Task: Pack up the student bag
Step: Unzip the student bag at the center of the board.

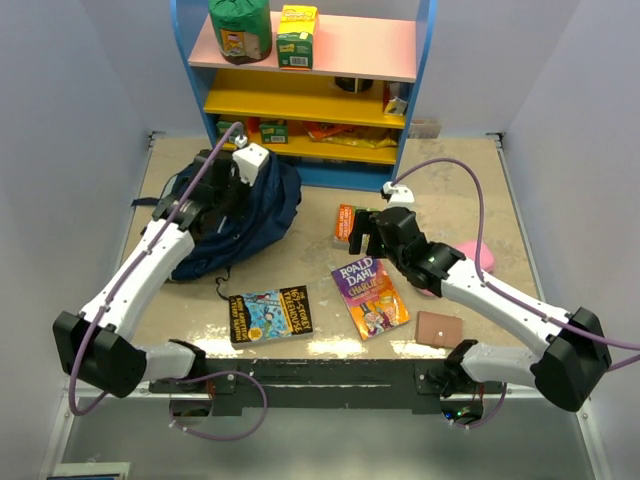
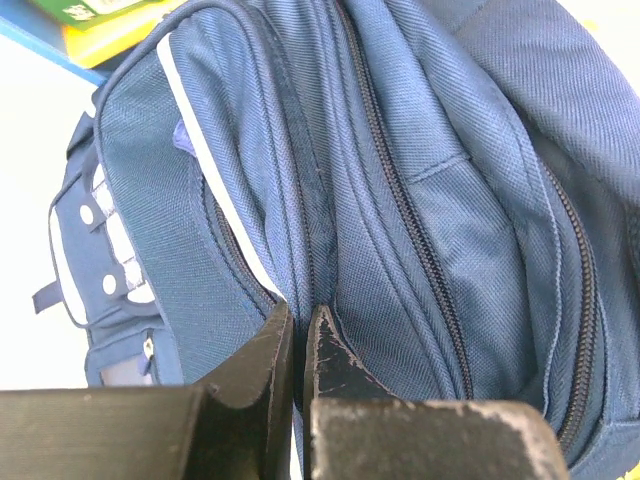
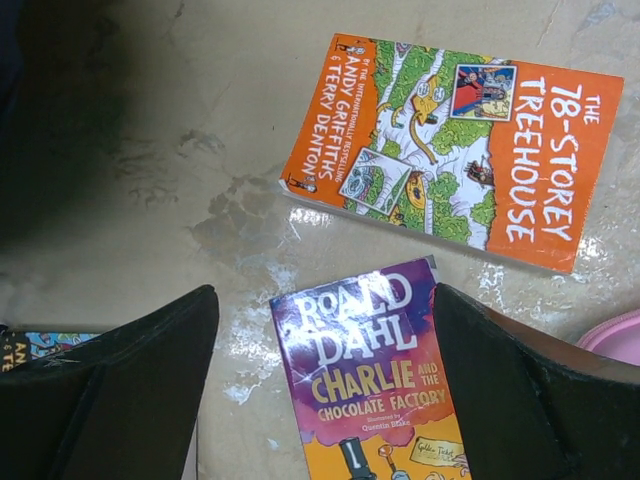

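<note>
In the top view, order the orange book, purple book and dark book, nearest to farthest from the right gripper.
1. Orange book, just left of the right gripper.
2. Purple book, toward the front edge.
3. Dark book, front left, farthest.

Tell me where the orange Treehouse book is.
In the top view the orange Treehouse book lies flat right of centre, just beyond the Roald Dahl book, partly hidden under the right gripper.

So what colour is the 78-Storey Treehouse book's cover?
The 78-Storey Treehouse book is orange with green illustration; clearest in right wrist view.
</note>
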Controlling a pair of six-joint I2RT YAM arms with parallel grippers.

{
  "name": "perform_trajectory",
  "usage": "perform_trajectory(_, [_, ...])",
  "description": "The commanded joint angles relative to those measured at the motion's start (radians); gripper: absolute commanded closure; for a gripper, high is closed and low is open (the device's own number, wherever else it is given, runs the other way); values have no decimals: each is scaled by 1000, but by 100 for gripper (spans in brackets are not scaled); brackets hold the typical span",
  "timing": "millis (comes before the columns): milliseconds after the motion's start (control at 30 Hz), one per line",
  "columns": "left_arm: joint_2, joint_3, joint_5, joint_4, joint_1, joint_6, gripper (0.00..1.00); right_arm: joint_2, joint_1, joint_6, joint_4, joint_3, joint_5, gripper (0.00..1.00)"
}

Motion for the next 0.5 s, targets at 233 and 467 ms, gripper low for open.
perform_trajectory(233, [-303,-91,442,-99,-9,427,100,-73,3,-38,49,60,-14,10])
perform_trajectory(467, [-571,-254,629,-262,-9,796,100,-30,1,-30,102,60,-49,11])
